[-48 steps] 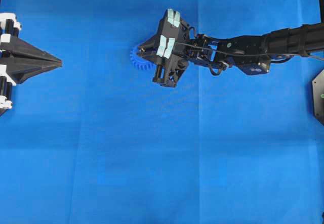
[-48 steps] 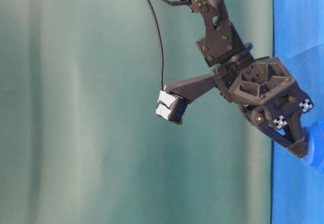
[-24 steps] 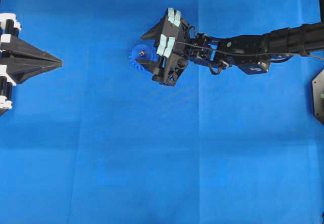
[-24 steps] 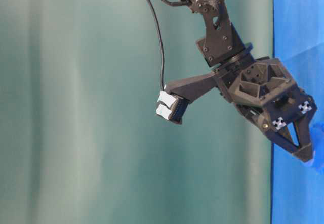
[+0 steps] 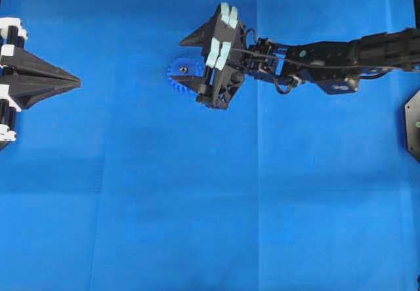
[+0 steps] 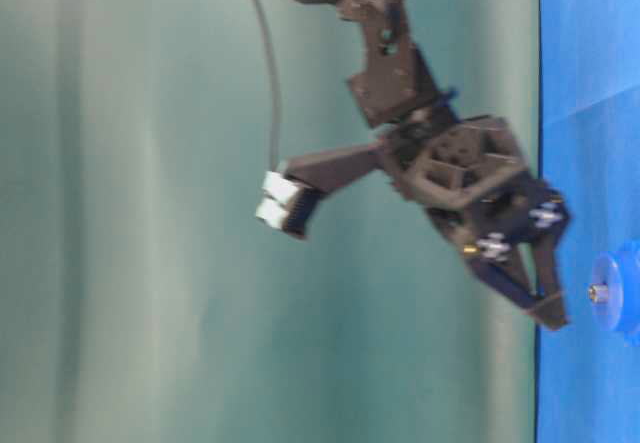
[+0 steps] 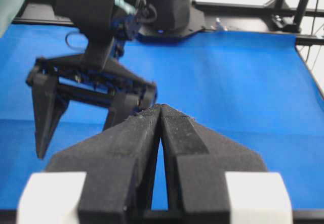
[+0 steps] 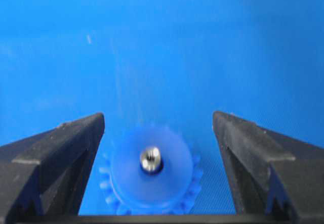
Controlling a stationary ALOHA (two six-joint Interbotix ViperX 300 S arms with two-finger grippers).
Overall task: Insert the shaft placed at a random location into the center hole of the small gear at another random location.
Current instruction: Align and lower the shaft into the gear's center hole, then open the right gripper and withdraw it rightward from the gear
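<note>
Silver shaft (image 8: 151, 158) upright in blue small gear (image 8: 152, 181), between the spread right tool (image 8: 158, 128), untouched

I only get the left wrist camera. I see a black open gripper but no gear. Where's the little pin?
Observer: The pin sticks up from the middle of the blue gear; the right wrist view shows it.
Operator: Is anything holding it?
Observer: No. The right gripper is open, and neither finger touches the pin.
Operator: Where's the gear on the table?
Observer: From overhead it lies on the mat, in the upper middle, partly hidden under the right gripper.
</note>
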